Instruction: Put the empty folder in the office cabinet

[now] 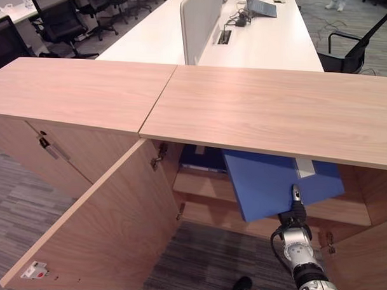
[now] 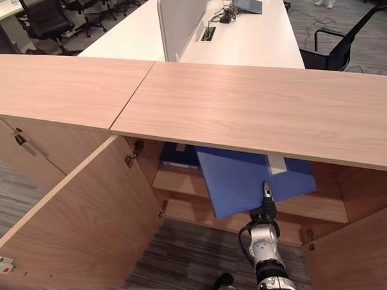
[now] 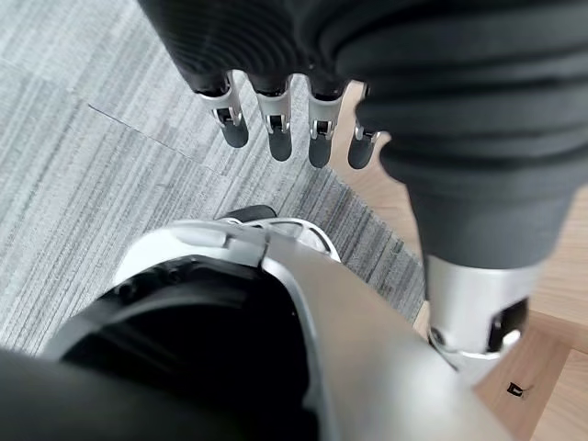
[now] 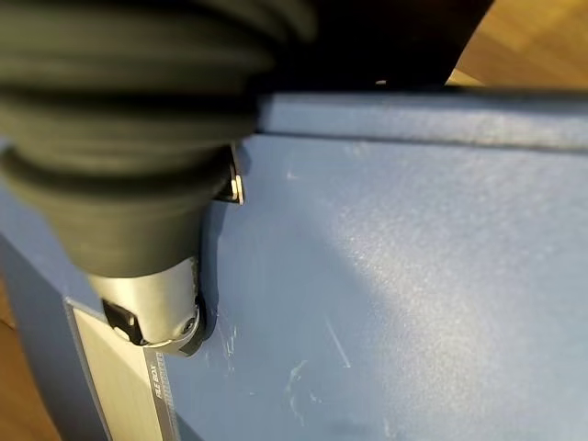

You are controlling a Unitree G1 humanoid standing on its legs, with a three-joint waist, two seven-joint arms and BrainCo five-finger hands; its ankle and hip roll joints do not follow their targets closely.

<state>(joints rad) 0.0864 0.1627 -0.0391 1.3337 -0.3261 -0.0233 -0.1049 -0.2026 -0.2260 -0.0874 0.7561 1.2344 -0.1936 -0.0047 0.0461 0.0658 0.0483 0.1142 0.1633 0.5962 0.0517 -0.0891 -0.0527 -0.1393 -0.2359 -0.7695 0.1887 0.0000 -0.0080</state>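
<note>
A blue folder (image 1: 275,183) lies tilted, half under the top of the open wooden cabinet (image 1: 277,103), its near corner jutting out over the inner shelf (image 1: 201,186). From below, my right hand (image 1: 296,212) holds the folder's near edge. Its thumb (image 4: 170,317) presses on the blue cover (image 4: 395,276), and its fingers are hidden beneath. My left hand (image 3: 276,119) hangs over the grey carpet with straight fingers, holding nothing.
The cabinet's left door (image 1: 108,231) swings out wide toward me, and the right door (image 1: 367,259) stands open at the right edge. Another dark blue folder (image 1: 196,159) sits deeper inside. Behind the cabinet stand a white desk (image 1: 260,45) and black chairs (image 1: 58,19).
</note>
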